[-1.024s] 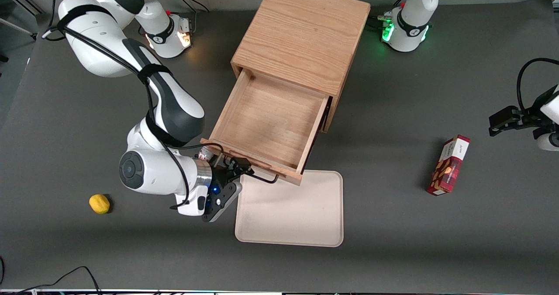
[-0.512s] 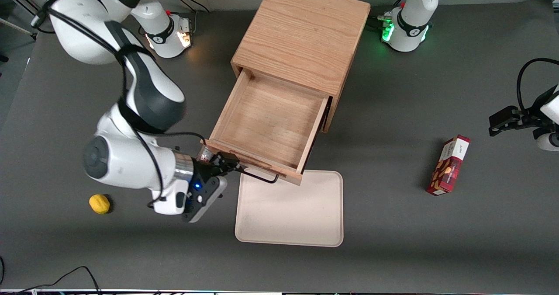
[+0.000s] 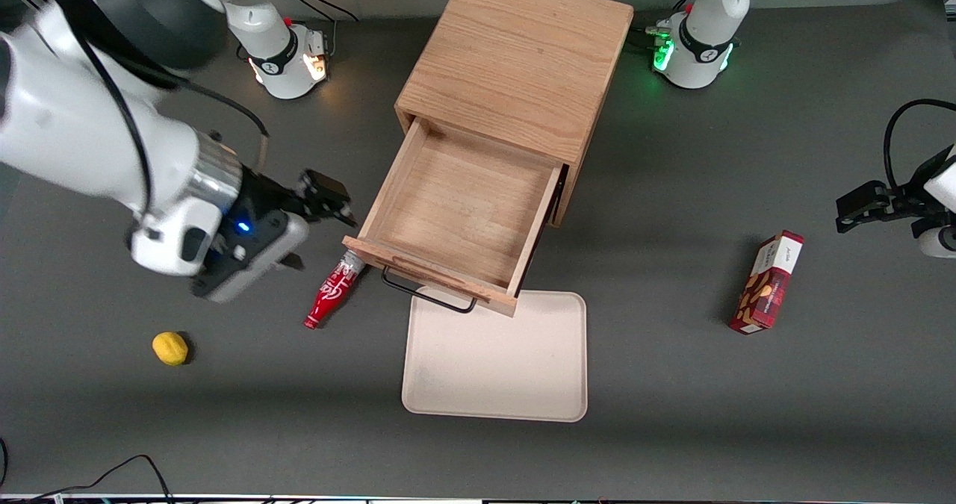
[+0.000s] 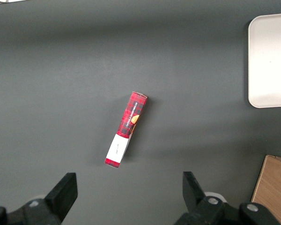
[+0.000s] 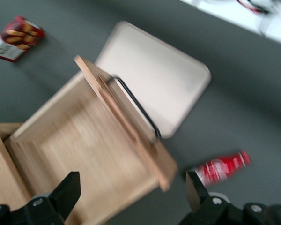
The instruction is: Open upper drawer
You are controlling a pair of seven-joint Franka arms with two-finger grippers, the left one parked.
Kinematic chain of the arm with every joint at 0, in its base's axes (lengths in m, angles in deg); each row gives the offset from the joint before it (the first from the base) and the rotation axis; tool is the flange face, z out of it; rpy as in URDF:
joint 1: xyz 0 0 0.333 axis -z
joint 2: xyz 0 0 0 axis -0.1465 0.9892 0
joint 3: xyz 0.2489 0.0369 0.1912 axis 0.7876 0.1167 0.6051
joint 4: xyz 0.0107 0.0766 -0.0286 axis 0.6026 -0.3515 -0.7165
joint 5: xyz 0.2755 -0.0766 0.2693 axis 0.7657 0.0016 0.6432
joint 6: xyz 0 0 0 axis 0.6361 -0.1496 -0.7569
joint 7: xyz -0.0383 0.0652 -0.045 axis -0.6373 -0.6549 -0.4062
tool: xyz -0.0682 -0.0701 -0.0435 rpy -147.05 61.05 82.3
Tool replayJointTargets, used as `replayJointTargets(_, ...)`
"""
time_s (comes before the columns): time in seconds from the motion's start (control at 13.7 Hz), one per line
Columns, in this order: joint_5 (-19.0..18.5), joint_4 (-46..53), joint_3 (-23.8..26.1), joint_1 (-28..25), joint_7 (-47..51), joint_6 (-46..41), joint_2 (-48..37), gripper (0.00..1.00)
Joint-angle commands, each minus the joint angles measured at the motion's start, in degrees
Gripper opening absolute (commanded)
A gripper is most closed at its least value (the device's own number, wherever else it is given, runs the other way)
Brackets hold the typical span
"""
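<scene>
The upper drawer [image 3: 459, 216] of the wooden cabinet [image 3: 515, 63] stands pulled far out, its light oak box empty and its black wire handle [image 3: 427, 295] hanging over the tray's edge. The right wrist view shows the same drawer [image 5: 79, 140] and handle [image 5: 136, 105] from above. My gripper [image 3: 328, 199] hovers open beside the drawer's side wall, toward the working arm's end of the table, raised above the table and holding nothing. Its fingers [image 5: 68, 190] stand wide apart.
A red bottle [image 3: 332, 293] lies beside the drawer's front corner, also seen as the red bottle [image 5: 222, 168]. A cream tray [image 3: 497, 358] lies in front of the drawer. A yellow lemon [image 3: 170, 348] and a red snack box [image 3: 768, 282] sit on the grey table.
My gripper moved away from the drawer handle, rose and swung away toward the working arm's end of the table, uncovering the red bottle. The drawer stayed pulled out.
</scene>
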Motion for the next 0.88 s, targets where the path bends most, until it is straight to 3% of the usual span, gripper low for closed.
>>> replayJointTargets(0.0, -0.93, -4.38, -8.02, 1.00, 3.15, -8.11, -8.07, 1.00)
replayJointTargets(0.29, -0.23, -13.40, -18.42, 1.00, 4.10, -19.39, -17.47, 1.00)
replayJointTargets(0.66, -0.40, -50.83, -22.65, 1.43, 9.12, -0.89, -40.93, 1.00)
replayJointTargets(0.8, -2.32, -56.58, -22.92, 1.70, 9.73, 3.61, -43.51, 1.00)
